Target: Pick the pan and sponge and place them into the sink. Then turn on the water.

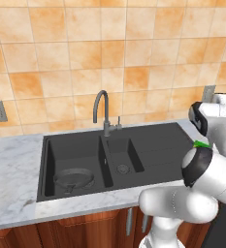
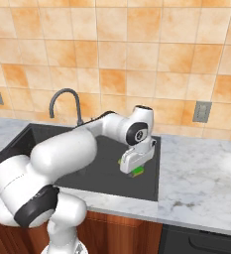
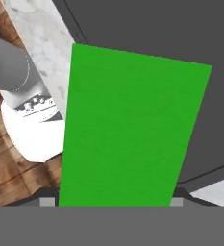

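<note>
Sink (image 1: pixel 148 140) sunk into the counter (image 1: pixel 12 164), pan (image 1: pixel 73 178) already lying in its large left basin. Sponge (image 2: pixel 135 171) directly under the tool (image 2: pixel 133 168), over the drainboard near the sink's right edge, long axis running away along the tool's line. Seemingly clamped between the jaws, fingertips showing on either side.

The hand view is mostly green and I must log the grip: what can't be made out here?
- Gripper fingertips: the white hand hides them in the right base view.
- Sponge's underside: hidden, hand view.
- Round dark grey frying pan's handle: too small, left base view.
</note>
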### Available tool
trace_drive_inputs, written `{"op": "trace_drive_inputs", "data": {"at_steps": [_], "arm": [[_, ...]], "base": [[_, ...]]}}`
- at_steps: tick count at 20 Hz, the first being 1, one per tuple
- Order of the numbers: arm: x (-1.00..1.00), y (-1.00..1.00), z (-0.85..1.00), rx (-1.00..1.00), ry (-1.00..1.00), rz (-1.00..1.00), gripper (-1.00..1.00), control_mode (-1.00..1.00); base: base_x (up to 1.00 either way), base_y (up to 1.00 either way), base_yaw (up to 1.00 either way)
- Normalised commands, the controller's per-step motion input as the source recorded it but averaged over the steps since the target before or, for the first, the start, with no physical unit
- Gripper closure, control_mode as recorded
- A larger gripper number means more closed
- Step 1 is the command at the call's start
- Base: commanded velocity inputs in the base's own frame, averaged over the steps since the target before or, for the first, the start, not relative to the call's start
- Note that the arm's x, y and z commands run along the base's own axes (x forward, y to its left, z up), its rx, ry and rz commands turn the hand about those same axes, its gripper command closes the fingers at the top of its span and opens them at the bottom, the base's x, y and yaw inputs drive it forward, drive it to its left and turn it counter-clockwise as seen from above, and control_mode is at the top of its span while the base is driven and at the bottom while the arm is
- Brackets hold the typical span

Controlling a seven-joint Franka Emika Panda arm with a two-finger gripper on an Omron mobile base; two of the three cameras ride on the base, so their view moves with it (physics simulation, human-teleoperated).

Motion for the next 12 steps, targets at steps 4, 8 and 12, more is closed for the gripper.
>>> {"op": "trace_drive_inputs", "data": {"at_steps": [4,8,12], "arm": [[-0.19,0.58,0.10,0.03,0.00,0.00,1.00,-1.00],[-0.09,0.66,0.05,0.00,0.00,0.00,1.00,-1.00],[-0.01,0.69,0.03,0.00,0.00,0.00,1.00,-1.00]], "base": [[0.00,0.00,0.00],[0.00,0.00,0.00],[0.00,0.00,0.00]]}}
